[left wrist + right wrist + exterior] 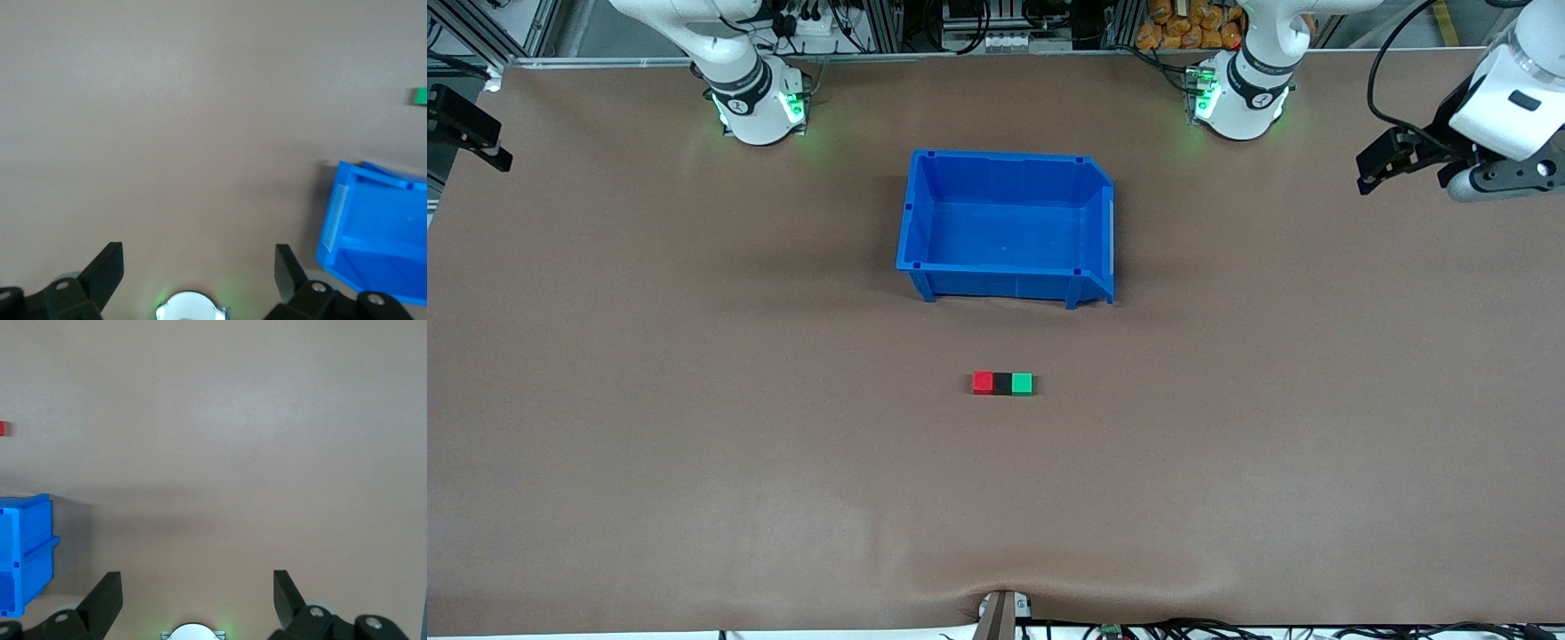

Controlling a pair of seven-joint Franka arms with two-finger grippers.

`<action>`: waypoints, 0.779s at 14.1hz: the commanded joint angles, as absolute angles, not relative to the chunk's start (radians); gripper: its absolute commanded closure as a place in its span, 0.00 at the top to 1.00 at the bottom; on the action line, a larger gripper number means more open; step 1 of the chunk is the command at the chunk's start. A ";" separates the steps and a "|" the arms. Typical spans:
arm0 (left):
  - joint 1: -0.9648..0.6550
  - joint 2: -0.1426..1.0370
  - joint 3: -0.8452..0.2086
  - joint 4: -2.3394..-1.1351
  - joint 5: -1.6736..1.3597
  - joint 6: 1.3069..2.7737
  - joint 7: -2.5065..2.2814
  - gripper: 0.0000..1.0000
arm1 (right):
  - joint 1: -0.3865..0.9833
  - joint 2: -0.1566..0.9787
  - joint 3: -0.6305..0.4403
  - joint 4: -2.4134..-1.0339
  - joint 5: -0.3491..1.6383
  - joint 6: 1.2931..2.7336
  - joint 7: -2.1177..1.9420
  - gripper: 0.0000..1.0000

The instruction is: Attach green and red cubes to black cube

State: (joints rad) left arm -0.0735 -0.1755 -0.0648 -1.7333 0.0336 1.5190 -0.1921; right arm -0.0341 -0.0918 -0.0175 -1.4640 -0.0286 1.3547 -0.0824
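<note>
I see both pairs of fingers spread wide and empty: the left gripper (199, 267) hangs over bare tabletop at the left arm's end, the right gripper (197, 587) over bare tabletop (694, 400) at the right arm's end. Mid-table, the black cube (1003, 383) sits touching between red cube (983, 382) and green cube (1022, 383), nearer the front camera than the blue bin (925, 213).

My left gripper (199, 267) hangs wide open over bare table (167, 133); blue bin (373, 233) near; green cube (421, 96) at frame edge.
</note>
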 commanded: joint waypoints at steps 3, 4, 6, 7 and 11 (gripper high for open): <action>-0.071 -0.195 -0.057 -1.689 0.003 1.470 -0.169 1.00 | -0.060 -0.083 0.006 -1.447 -0.031 1.342 -0.074 1.00; -0.069 -0.195 -0.058 -1.684 0.005 1.470 -0.173 1.00 | -0.060 -0.083 0.006 -1.447 -0.031 1.344 -0.074 1.00; -0.067 -0.190 -0.055 -1.678 0.005 1.470 -0.172 1.00 | -0.060 -0.083 0.006 -1.447 -0.031 1.344 -0.072 1.00; -0.066 -0.184 -0.055 -1.665 0.005 1.470 -0.172 1.00 | -0.060 -0.083 0.006 -1.447 -0.031 1.344 -0.074 1.00; -0.063 -0.173 -0.051 -1.649 0.015 1.460 -0.175 1.00 | -0.060 -0.083 0.006 -1.447 -0.031 1.344 -0.074 1.00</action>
State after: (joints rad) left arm -0.0702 -0.1874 -0.0540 -1.6766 0.0180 1.4865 -0.1902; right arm -0.0341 -0.0918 -0.0164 -1.4640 -0.0286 1.3546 -0.0824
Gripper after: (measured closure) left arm 0.000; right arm 0.000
